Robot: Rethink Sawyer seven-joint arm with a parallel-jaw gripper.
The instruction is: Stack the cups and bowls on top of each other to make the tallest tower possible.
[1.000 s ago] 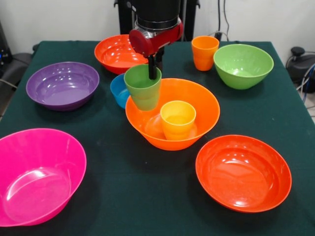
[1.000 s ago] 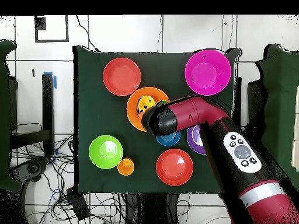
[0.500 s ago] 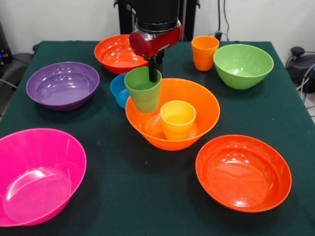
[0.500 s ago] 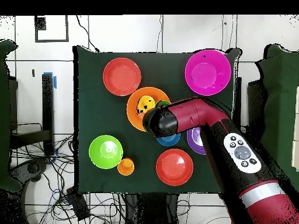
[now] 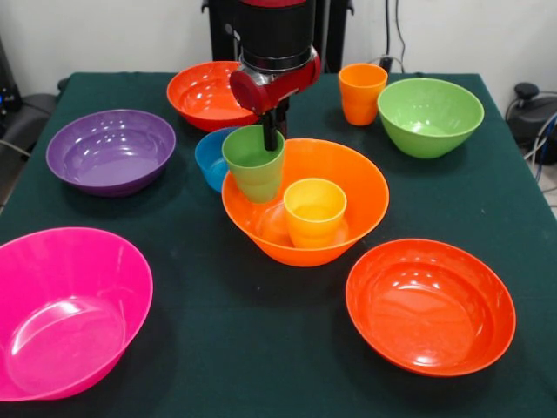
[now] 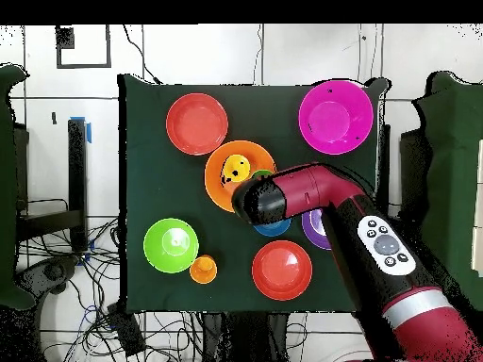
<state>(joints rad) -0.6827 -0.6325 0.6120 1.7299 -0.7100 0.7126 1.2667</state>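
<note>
Green cup hangs from the end effector, whose dark fingers come down at the cup's far rim and are clamped on it, one finger showing inside the cup. The cup is upright and lifted, over the far-left rim of the large light orange bowl, with the small blue bowl just behind it. A yellow cup stands upright inside the light orange bowl, apart from the green cup. In the overhead view the red arm covers the green cup and most of the blue bowl. Elsewhere on the desk sit the orange cup, lime green bowl, purple bowl, pink bowl and two red-orange bowls, well apart.
</note>
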